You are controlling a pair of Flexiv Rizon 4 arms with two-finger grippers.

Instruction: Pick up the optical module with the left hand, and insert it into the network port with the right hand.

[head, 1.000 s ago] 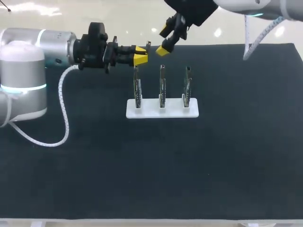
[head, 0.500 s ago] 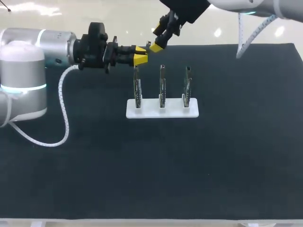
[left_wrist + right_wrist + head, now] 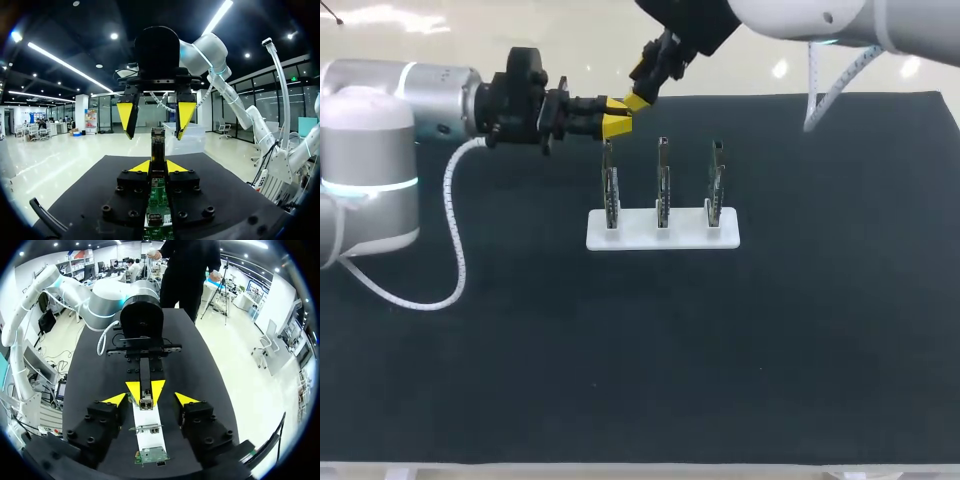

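Note:
My left gripper (image 3: pixel 617 117) is held level over the back of the table, shut on the optical module (image 3: pixel 158 142), a slim metal bar that sticks out past its yellow tips. My right gripper (image 3: pixel 638 98) comes down from the far side and meets it at a steep slant from above. In the left wrist view the right gripper's yellow fingers (image 3: pixel 125 114) stand on either side of the module's free end without touching it. From the right wrist, the module (image 3: pixel 145 401) lies between the open fingers (image 3: pixel 114 399). The network ports sit on three upright circuit boards (image 3: pixel 663 185).
The three boards stand in a row on a white stand (image 3: pixel 662 238) just in front of and below both grippers. A white cable (image 3: pixel 455 240) loops from the left arm onto the black mat (image 3: pixel 720 340).
My right gripper has moved left and closer to the left gripper's tips, and its fingers have drawn nearer together around the module's end. The left arm has kept still.

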